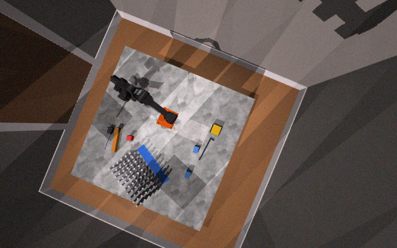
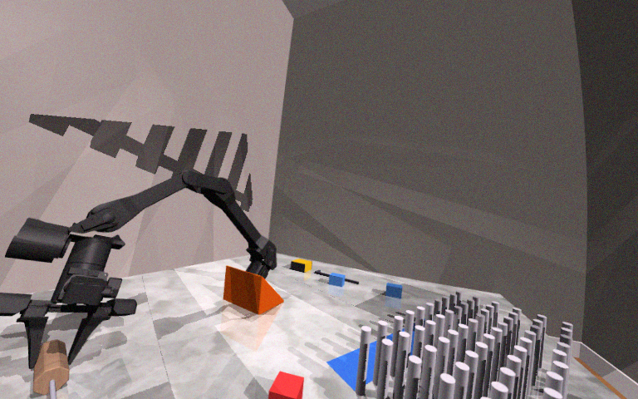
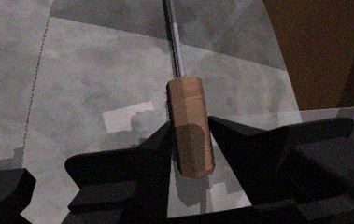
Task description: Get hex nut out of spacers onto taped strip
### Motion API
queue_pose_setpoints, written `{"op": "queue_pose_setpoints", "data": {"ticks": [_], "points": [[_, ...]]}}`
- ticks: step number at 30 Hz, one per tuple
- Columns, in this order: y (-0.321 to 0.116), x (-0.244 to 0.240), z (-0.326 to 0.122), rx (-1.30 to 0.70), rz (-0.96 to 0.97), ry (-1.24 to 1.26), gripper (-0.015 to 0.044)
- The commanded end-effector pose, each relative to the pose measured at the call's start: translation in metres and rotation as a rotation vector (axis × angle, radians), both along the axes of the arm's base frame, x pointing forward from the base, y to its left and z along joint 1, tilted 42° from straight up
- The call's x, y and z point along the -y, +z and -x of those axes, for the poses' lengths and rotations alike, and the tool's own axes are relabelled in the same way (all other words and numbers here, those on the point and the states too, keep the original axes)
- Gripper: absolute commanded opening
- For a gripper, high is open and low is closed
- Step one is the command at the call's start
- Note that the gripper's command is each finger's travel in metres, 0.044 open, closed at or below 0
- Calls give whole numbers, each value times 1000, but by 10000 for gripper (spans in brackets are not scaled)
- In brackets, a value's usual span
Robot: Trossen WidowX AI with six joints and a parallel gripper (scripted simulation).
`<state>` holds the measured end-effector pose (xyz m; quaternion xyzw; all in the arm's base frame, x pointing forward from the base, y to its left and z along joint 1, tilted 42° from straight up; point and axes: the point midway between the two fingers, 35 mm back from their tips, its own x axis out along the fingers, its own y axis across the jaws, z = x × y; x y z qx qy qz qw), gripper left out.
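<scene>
My gripper is shut on the wooden handle of a tool, at the upper left in the top view. One finger lies against each side of the handle. Its thin metal shaft runs away from the fingers; its far tip is outside the wrist view. The metal spacers stand in a dense block, well away from the gripper. The blue taped strip lies along one side of them. The hex nut cannot be made out in any view.
Near the field lie a red cube, an orange bar and a dark-handled thin tool. A dark hooked rod, two blue blocks and a yellow block lie right. The arm's orange base stands mid-table.
</scene>
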<state>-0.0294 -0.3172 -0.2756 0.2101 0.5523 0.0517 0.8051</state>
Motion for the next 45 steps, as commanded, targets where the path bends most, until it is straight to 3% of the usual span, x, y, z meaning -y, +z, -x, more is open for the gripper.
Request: {"op": "queue_pose_setpoints", "data": {"ticks": [1,5,38,45], "points": [[1,2,1,-3,1,6,102],[12,18,2,-2,1,6,0],[131,108,2,2,1,0,0],[161,114,-34,-37,-5,-12,0]]}}
